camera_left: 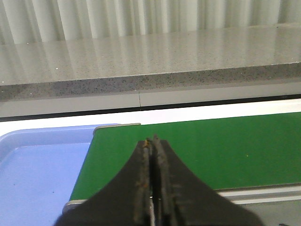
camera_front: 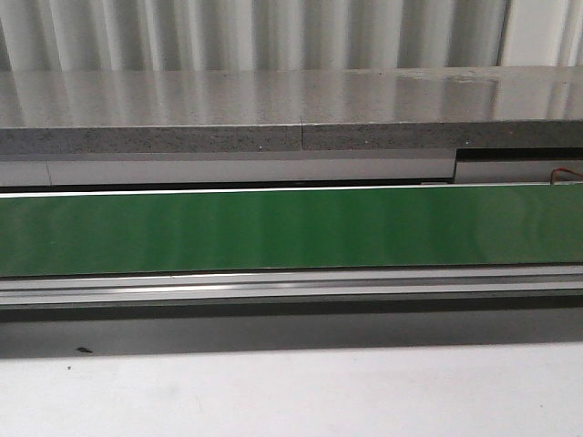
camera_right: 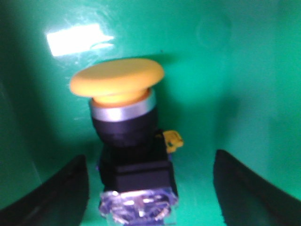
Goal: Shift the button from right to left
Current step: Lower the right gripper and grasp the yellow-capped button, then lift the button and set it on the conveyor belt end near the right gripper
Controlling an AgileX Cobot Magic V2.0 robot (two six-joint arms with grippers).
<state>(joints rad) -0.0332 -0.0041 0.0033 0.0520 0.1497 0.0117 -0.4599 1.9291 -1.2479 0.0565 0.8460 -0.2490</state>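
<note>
While our right gripper (camera_right: 150, 188) stands spread wide, its two dark fingers (camera_right: 61, 193) flank the button (camera_right: 127, 141) on either side without touching it; we judge this a pre-grasp straddle, set so that closing would clamp the dark body below the cap. Button: yellow mushroom cap, silver collar, black barrel, boxy block with a pale translucent base and a small yellow tab at one side. It rests on the green belt (camera_right: 244, 70), cap pointing away from the wrist; whether it lies on its side or stands we cannot tell.

Our left gripper (camera_left: 151, 155) is pressed together, holding nothing, and is held nearly level, pointing across toward the end of the belt nearest the blue tray (camera_left: 37, 179). We judge it parked there to wait near the drop side.

Surface: a long green conveyor belt, glossy, with metal rails along its near edge; pale tabletop (camera_front: 291, 391) in front. Neither arm nor button appears in the front view.

Room: a speckled grey stone ledge (camera_front: 273, 105) runs behind the belt, with pale corrugated panelling (camera_front: 273, 32) above.
</note>
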